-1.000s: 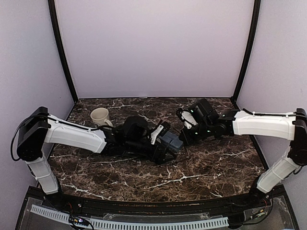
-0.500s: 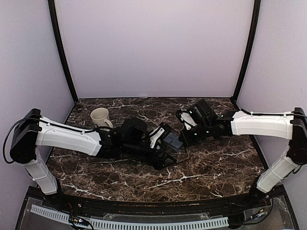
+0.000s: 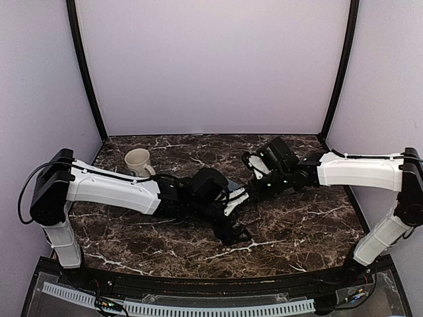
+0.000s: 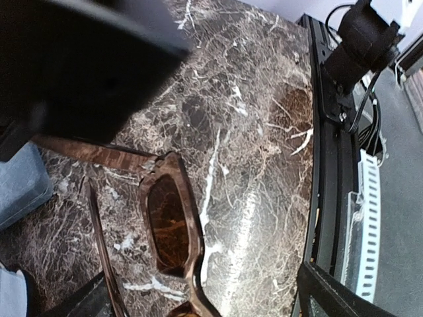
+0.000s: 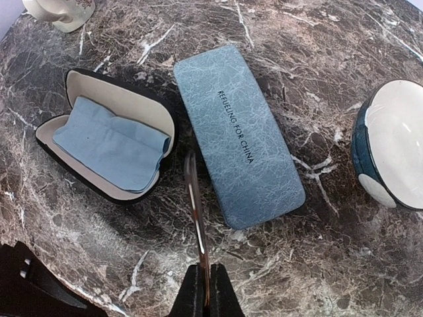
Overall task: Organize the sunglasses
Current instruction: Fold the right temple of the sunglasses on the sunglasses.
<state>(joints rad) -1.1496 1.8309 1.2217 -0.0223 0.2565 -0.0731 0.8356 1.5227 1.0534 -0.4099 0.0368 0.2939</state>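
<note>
The top camera looks down from high on the near side toward the back wall (image 3: 211,66), covering the whole marble table (image 3: 297,224). The left wrist camera hangs close over sunglasses (image 4: 168,224) held in the right gripper, facing the near edge's white slotted strip (image 4: 365,218), which the top view also shows. The right wrist camera looks down from higher and shares the mug (image 5: 58,12) with the top view.

The table (image 5: 330,277) is dark brown marble veined white. The sunglasses (image 4: 166,228) have mottled brown frames and amber-brown lenses. The blue-grey case (image 5: 238,135) carries a crackled pattern and dark lettering; the black case (image 5: 119,99) is cream inside, with a pale blue cloth (image 5: 112,145). The mug (image 3: 137,160) is cream; the bowl (image 5: 393,142) is dark blue outside and white inside.
</note>
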